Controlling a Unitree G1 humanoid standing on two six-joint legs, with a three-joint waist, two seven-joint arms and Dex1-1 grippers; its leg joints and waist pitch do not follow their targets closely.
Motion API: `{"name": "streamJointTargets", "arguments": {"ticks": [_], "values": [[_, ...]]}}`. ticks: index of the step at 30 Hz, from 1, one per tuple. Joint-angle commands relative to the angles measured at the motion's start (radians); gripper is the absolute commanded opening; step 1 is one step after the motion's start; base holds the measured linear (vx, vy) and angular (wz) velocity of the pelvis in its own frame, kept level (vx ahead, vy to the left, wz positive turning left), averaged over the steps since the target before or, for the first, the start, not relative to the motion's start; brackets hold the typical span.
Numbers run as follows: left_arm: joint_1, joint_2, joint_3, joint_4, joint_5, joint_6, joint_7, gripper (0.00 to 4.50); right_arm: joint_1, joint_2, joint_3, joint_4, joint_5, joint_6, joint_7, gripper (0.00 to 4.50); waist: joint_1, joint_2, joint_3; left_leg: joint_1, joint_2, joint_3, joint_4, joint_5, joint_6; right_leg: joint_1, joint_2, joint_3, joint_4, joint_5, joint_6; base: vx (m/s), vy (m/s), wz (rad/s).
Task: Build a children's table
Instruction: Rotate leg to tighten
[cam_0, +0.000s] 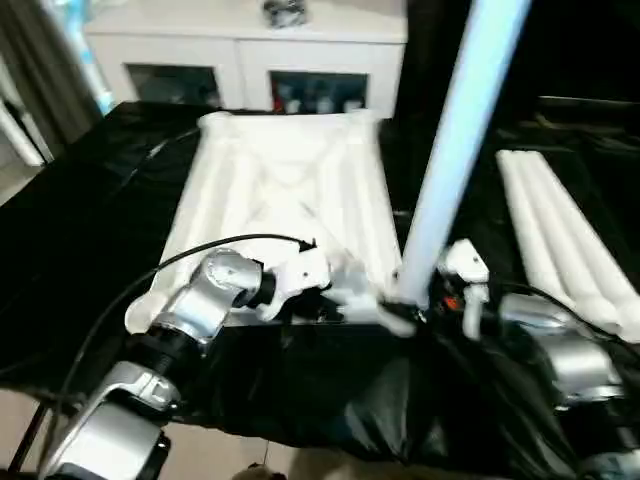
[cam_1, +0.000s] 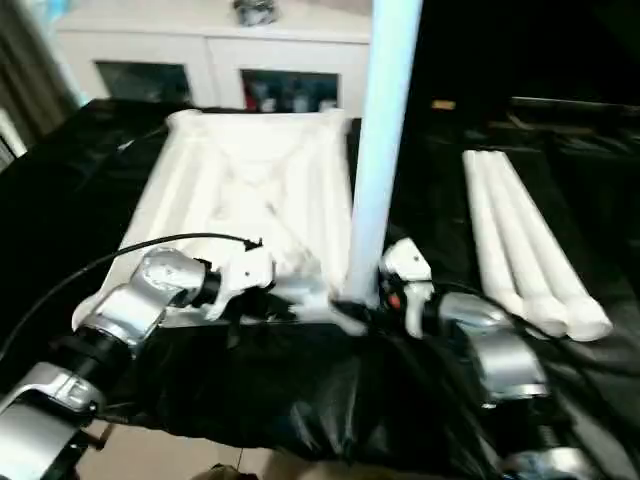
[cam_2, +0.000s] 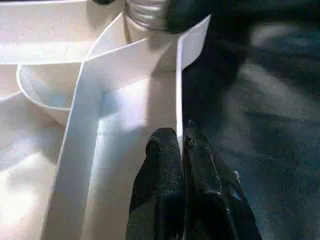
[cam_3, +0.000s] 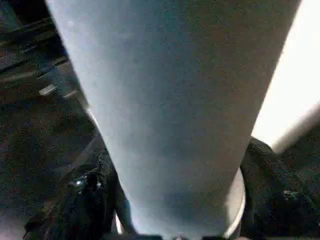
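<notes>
The white tabletop (cam_0: 280, 190) lies upside down on the black-covered work table, ribbed underside up. One white leg (cam_0: 455, 130) stands upright at its near right corner. My right gripper (cam_0: 412, 300) grips this leg near its base; in the right wrist view the leg (cam_3: 170, 100) sits between the black fingers (cam_3: 85, 200). My left gripper (cam_2: 181, 145) is shut on the thin rim (cam_2: 178, 100) of the tabletop's near edge, just left of that corner. Three more legs (cam_0: 560, 230) lie side by side on the right.
A white cabinet (cam_0: 240, 50) with glass doors stands behind the work table. The black cover (cam_0: 80, 220) hangs in folds over the near edge. A black cable (cam_0: 150, 275) loops over my left forearm.
</notes>
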Motion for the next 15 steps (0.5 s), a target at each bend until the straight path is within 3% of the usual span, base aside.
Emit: {"name": "streamJointTargets", "arguments": {"ticks": [1,4,6,9,10,15], "values": [[-0.002,-0.081,-0.025,-0.008,-0.002,0.022,0.076,0.0,-0.021,0.063,0.028,0.07,-0.073,0.019,-0.154,2.73,-0.011,-0.011,-0.05,0.026,0.071,-0.043,-0.094,-0.323,-0.019,0.025,-0.066,0.038,-0.096,-0.395,-0.209,0.0,0.0,0.0],[-0.006,-0.166,-0.03,0.0,0.02,0.062,0.187,0.0,-0.062,0.16,0.003,0.135,-0.089,0.041,-0.325,2.72,-0.026,-0.008,-0.05,0.025,0.069,-0.046,-0.095,-0.35,-0.03,0.023,-0.064,0.036,-0.101,-0.411,-0.196,0.0,0.0,0.0],[-0.013,-0.207,-0.033,0.006,0.029,0.075,0.235,0.0,-0.085,0.208,0.0,0.163,-0.095,0.038,-0.394,2.72,-0.026,-0.004,-0.051,0.025,0.067,-0.047,-0.095,-0.355,-0.024,0.023,-0.064,0.037,-0.105,-0.41,-0.188,0.0,0.0,0.0],[-0.017,-0.229,-0.036,0.007,0.035,0.075,0.257,0.0,-0.1,0.24,0.0,0.178,-0.1,0.027,-0.426,2.72,-0.028,-0.006,-0.053,0.024,0.066,-0.045,-0.095,-0.351,-0.018,0.021,-0.062,0.037,-0.105,-0.39,-0.187,0.0,0.0,0.0],[-0.018,-0.24,-0.038,0.003,0.038,0.075,0.264,0.0,-0.107,0.256,0.001,0.186,-0.1,0.016,-0.435,3.28,-0.028,-0.006,-0.053,0.023,0.066,-0.045,-0.095,-0.347,-0.015,0.022,-0.063,0.037,-0.105,-0.383,-0.187,0.0,0.0,0.0],[-0.012,-0.228,-0.041,-0.024,0.029,0.033,0.228,0.0,-0.104,0.246,-0.005,0.172,-0.092,-0.01,-0.4,3.86,-0.021,-0.003,-0.058,0.02,0.068,-0.04,-0.094,-0.293,0.01,0.025,-0.061,0.039,-0.097,-0.281,-0.207,0.0,0.0,0.0]]}}
